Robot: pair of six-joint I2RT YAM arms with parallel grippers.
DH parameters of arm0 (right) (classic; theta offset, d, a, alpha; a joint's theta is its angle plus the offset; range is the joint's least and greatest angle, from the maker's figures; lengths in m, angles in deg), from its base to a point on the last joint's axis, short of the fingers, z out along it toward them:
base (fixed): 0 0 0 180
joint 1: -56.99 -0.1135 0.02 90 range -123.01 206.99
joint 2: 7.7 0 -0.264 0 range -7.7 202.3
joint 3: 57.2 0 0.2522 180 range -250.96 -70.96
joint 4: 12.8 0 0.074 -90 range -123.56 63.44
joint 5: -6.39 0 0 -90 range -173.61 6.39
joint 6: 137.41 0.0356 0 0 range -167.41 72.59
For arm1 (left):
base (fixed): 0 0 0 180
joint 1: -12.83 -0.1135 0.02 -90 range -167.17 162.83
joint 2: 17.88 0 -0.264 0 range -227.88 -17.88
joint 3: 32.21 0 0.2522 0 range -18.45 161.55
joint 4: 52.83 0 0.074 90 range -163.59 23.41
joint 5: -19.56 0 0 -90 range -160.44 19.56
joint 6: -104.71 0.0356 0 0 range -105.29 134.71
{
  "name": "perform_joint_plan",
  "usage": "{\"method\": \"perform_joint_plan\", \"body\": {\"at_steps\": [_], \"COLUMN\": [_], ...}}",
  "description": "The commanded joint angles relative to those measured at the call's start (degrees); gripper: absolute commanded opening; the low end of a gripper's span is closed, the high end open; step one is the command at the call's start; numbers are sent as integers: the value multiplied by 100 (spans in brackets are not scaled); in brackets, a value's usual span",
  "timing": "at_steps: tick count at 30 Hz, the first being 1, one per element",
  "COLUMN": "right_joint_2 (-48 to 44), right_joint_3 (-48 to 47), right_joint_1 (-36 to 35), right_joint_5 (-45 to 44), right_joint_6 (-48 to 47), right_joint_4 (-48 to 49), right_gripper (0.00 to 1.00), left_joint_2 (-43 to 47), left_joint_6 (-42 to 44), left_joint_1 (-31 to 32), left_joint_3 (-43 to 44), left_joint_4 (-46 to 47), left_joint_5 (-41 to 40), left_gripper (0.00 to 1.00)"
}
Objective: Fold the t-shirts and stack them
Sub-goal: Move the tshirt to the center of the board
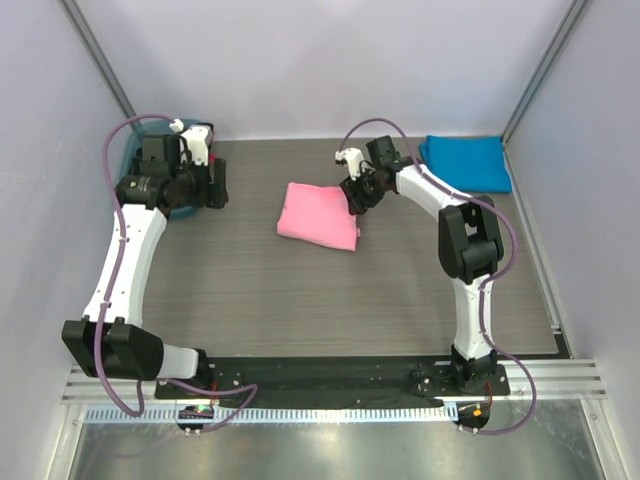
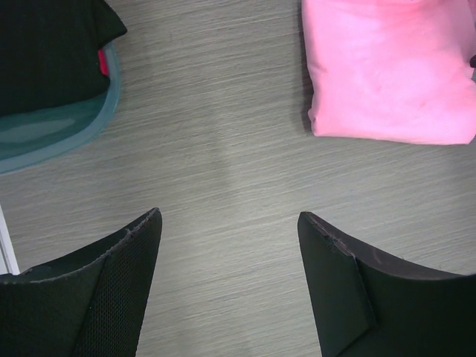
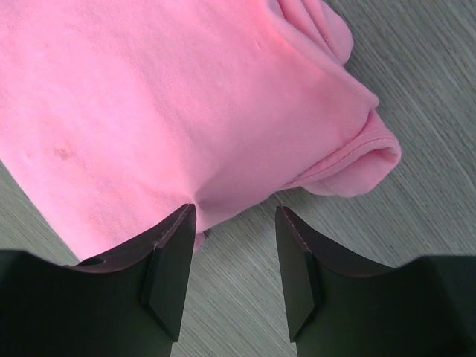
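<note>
The pink t-shirt (image 1: 318,215) lies folded in the middle of the table; it also shows in the left wrist view (image 2: 387,71) and the right wrist view (image 3: 163,104). The blue t-shirt (image 1: 467,162) lies folded flat at the far right. My right gripper (image 1: 356,200) is open at the pink shirt's right edge; in its wrist view (image 3: 234,216) one finger tip touches the cloth edge, with bare table between the fingers. My left gripper (image 1: 212,188) is open and empty at the far left; its wrist view (image 2: 229,223) shows bare table.
A teal plastic tub (image 1: 182,208) stands at the far left under my left arm; its rim shows in the left wrist view (image 2: 67,134). Walls enclose the table on the left, back and right.
</note>
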Motion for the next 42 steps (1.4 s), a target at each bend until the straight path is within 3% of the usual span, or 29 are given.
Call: {"method": "perform_joint_plan", "body": {"at_steps": [1,5,9,10,13,15,19,30,38,42], "right_joint_2": [-55,68,182,191,200,191,-19,-1837,-1936,-1997], "right_joint_3": [-117,-90,-257,-301,-407,-460,-548,-1434,-3612,-3169], "right_joint_1": [-21,-12,-21,-12,-30,-21,-38,-241,-416,-478], "right_joint_5": [157,350,368,350,298,306,446,544,315,-44], "right_joint_6": [52,96,158,158,140,149,114,-343,78,35], "right_joint_4": [56,56,65,65,65,56,47,-541,-533,-524], "right_gripper": [53,53,28,16,10,1,1,1,1,1], "left_joint_2": [105,43,34,52,87,96,157,245,113,96], "left_joint_6": [-91,-90,-91,-91,-91,-91,-90,58,164,129], "left_joint_1": [-65,-91,-118,-118,-170,-206,-285,-311,-320,-320], "left_joint_3": [15,33,7,-2,-81,-90,-55,76,560,657], "left_joint_4": [125,168,168,177,221,221,239,239,300,300], "left_joint_5": [172,252,243,243,261,269,269,235,181,278], "left_gripper": [75,75,75,75,75,75,75,75,75,75]}}
